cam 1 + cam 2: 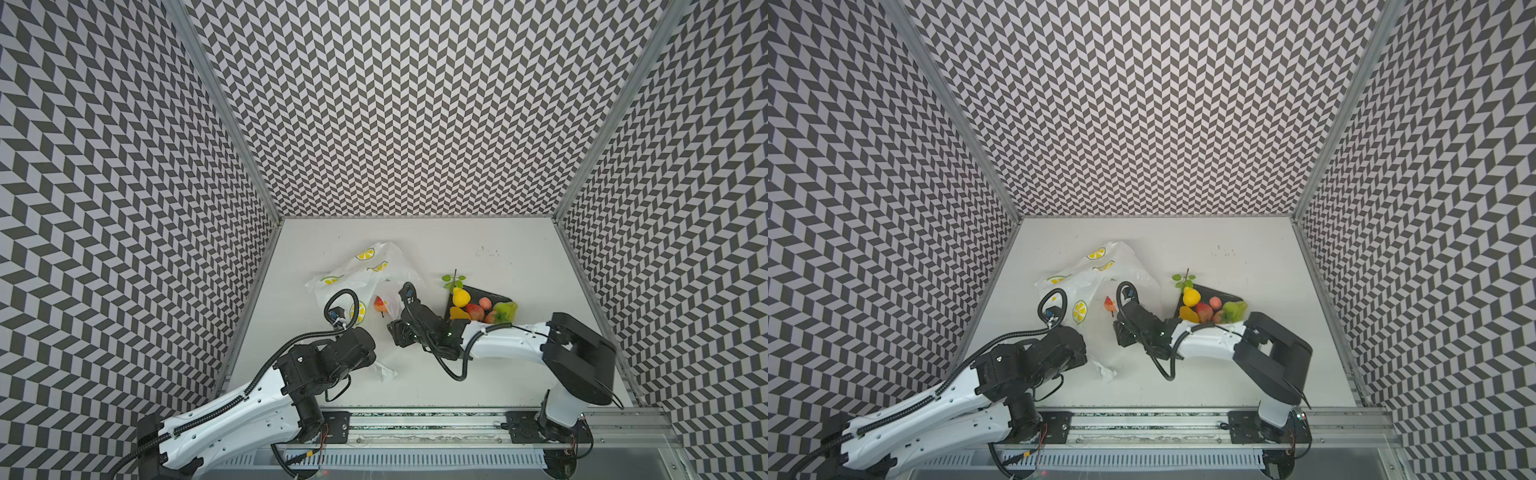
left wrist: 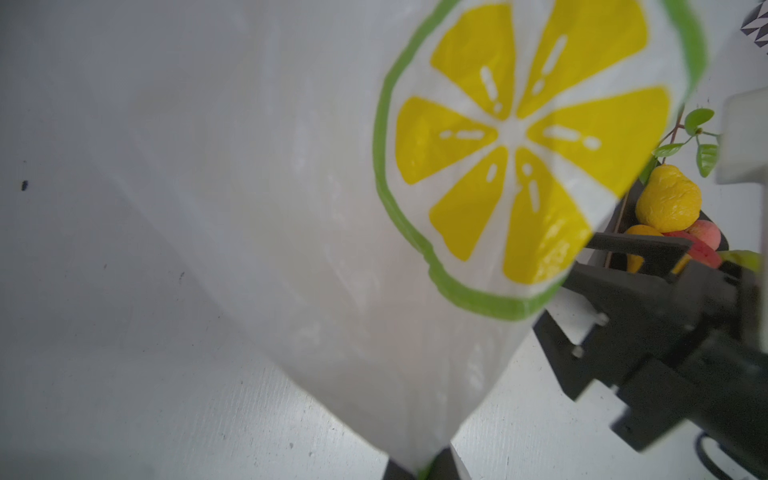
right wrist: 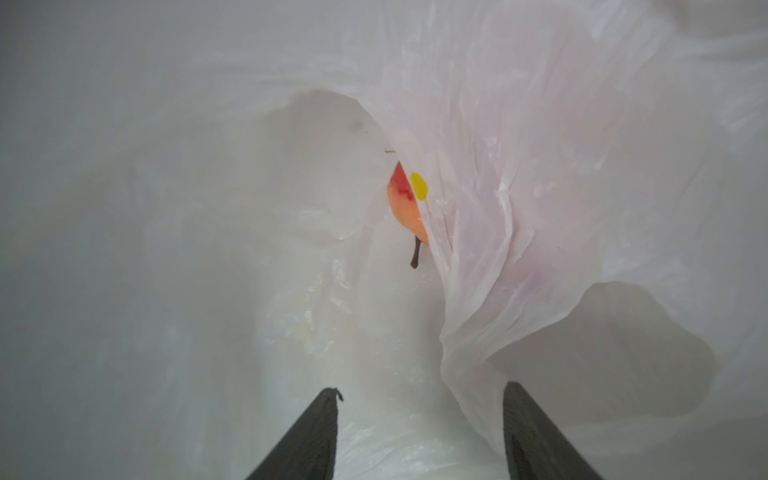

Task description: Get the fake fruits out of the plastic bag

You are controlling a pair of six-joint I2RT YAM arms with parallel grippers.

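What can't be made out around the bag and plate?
Peach-coloured fruit in the plastic bag: right wrist view, a fold of film covers most of it.
Whether more fruits lie deeper: cloudy film hides that in every view.
Left end effector: under its own arm in both top views; cut by the frame edge in the left wrist view.
Fruits on the plate: right arm covers the near ones in both top views.

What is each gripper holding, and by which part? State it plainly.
Left gripper is shut on the plastic bag, pinching a gathered edge of its film. Right gripper is open and holds nothing; a red-orange fruit lies ahead, untouched.
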